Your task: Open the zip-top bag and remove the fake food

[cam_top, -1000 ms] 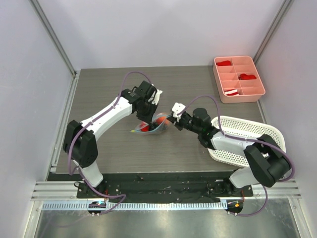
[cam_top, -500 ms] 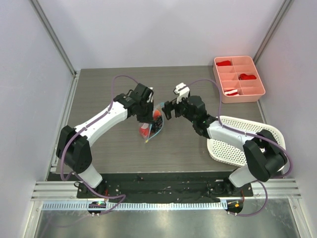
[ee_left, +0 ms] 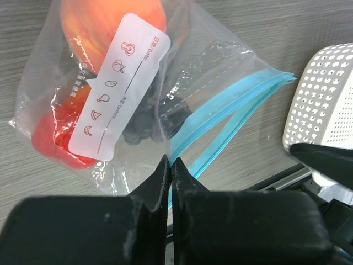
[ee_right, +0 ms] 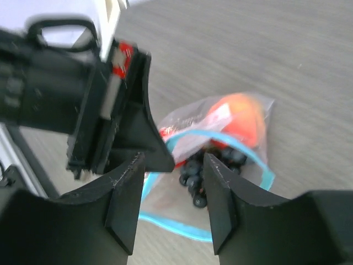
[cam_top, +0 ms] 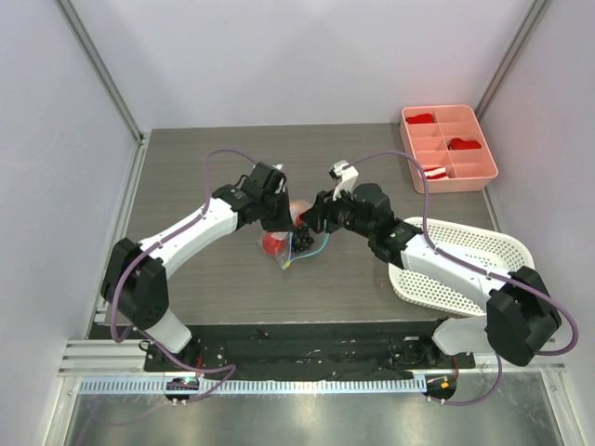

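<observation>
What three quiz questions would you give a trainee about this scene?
1. Fill in: the right gripper, above the bag, is ____.
2. True or false: the fruit is out of the bag.
3. What pinches the bag's edge? A) left gripper B) right gripper C) both
Key: 1 open; 2 false; 3 A.
</observation>
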Available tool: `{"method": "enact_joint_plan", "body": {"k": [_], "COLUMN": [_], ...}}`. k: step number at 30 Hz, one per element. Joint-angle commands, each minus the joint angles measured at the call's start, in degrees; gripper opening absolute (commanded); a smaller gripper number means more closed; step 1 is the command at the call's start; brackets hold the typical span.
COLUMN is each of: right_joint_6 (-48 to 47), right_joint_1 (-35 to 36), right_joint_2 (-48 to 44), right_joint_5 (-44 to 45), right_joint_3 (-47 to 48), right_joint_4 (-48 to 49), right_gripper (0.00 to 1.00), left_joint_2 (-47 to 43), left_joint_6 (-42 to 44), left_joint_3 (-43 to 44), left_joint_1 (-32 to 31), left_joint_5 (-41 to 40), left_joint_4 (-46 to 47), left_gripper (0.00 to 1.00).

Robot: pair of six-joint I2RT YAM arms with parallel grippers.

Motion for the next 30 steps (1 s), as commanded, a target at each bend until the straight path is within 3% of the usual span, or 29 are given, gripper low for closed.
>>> {"method": "enact_joint_plan", "body": {"k": [1, 4, 8, 10, 11, 17, 30], "right_joint_6": [3.6, 3.4, 2.5, 3.3, 3.3, 3.9, 0.9], "right_joint_1": [0.5, 2.0, 4.5, 4.5, 4.5, 4.5, 4.5], "right_joint_2": [-0.6, -2.6, -0.7, 1.8, 2.4, 6.1, 13.4], "right_joint_5": [-1.3, 0.6, 1.9, 2.7, 4.0, 6.3, 7.5], "right_joint_3": [-4.5, -8.2, -10.1, -10.0, -9.9, -10.8, -14.5], "right_joint_4": [2.6, 5.7, 6.8, 7.5, 7.8, 11.9, 19.6], "right_gripper": [0.46, 0.34, 0.35, 0.44, 0.56, 0.81, 0.86], "left_joint_2": [-3.7, -3.3, -3.3, -3.1, -3.0, -3.7, -3.9], "left_joint_6": [-0.7, -0.6, -0.9, -1.1, -1.6, -3.5, -3.7], "left_joint_3": [0.0, 0.2, -0.5, -0.7, -1.0, -4.3, -7.1], "left_joint_1": [0.0, 0.0, 0.0, 0.0, 0.0, -1.0, -3.3], "left_joint_5": [-0.9, -0.6, -0.1, 0.4, 0.6, 1.0, -1.9], "left_joint_4": [3.9, 3.7, 4.8, 5.2, 5.3, 8.2, 9.0], "left_gripper": [0.0, 0.0, 0.0, 0.0, 0.0, 0.0, 0.0]}}
